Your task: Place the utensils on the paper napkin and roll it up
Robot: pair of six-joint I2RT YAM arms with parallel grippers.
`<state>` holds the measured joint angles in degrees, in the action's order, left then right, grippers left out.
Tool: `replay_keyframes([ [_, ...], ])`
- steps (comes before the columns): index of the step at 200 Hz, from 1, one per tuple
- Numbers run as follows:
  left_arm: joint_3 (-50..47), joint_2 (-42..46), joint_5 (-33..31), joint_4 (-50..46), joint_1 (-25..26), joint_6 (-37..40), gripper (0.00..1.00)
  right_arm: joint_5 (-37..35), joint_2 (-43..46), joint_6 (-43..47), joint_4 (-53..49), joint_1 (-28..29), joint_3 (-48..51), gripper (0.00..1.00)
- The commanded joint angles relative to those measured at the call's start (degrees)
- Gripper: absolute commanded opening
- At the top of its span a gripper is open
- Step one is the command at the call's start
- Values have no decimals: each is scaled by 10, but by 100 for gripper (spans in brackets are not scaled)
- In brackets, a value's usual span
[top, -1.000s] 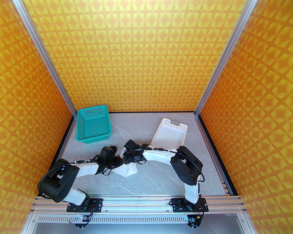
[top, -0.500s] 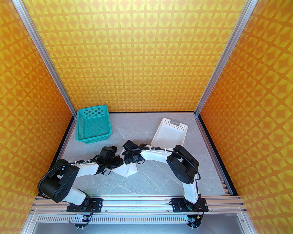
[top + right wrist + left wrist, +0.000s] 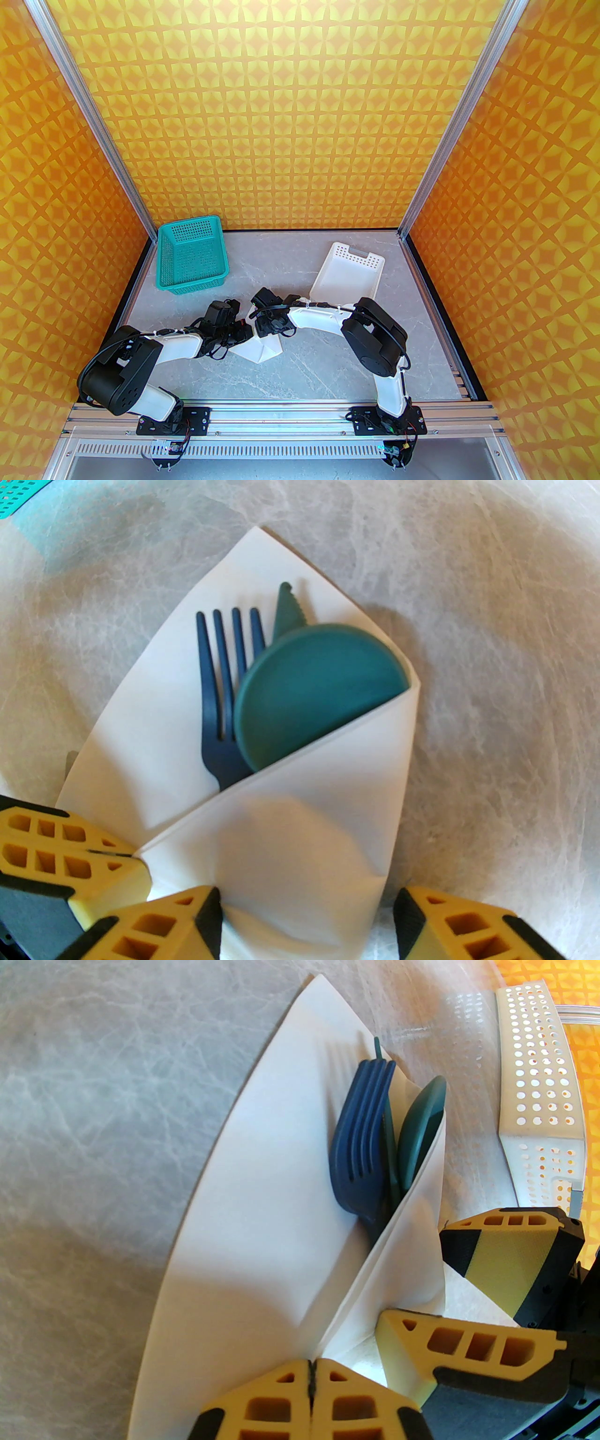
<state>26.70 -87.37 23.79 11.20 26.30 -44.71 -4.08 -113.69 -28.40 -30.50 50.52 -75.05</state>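
Just 7 o'clock of the centre of the grey table [image 3: 328, 370], as seen from above, the paper napkin [image 3: 262, 350] is laid with one side folded up over the utensils [image 3: 300, 691]. The left gripper [image 3: 311, 1368] is pressed together at the lower corner of the fold, and the raised flap is pinched between its pads [image 3: 281, 1396]. The right gripper [image 3: 307, 897] is held spread, with the napkin's bunched near end between its fingers [image 3: 445, 925]; whether the paper is touched cannot be told. In the right wrist view the fork [image 3: 220, 700], the serrated knife [image 3: 287, 606] and the round spoon [image 3: 323, 686] are seen bundled together. Their heads are pointed to 12 o'clock and left uncovered, their handles are hidden under the flap, and the spoon bowl is laid over the other two. Farther back, a white perforated tray [image 3: 349, 276] is set at 1 o'clock and a teal basket [image 3: 192, 258] at 10 o'clock, both well apart from the napkin
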Motion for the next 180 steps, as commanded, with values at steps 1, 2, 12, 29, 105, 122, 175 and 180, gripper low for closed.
replay_keyframes([
  [1,-16,-10,-36,-73,-5,10,0,-74,-4,18,-69,-21,20,61],
  [2,-16,-10,-36,-73,-5,10,0,-74,-4,18,-69,-21,20,61],
  [12,-16,-10,-36,-73,-5,10,0,-74,-4,19,-69,-21,21,60],
  [29,-15,-9,-36,-73,-5,10,0,-73,0,22,-67,-21,22,58],
  [105,-11,-13,-36,-74,-4,13,0,20,47,13,-25,-27,15,69],
  [122,-11,-13,-36,-74,-4,13,0,54,74,8,-10,-36,22,73],
  [175,-9,-12,-36,-75,-4,13,0,134,175,-1,32,-64,105,73],
  [180,-9,-12,-36,-75,-4,13,0,142,183,-2,40,-66,118,69],
])
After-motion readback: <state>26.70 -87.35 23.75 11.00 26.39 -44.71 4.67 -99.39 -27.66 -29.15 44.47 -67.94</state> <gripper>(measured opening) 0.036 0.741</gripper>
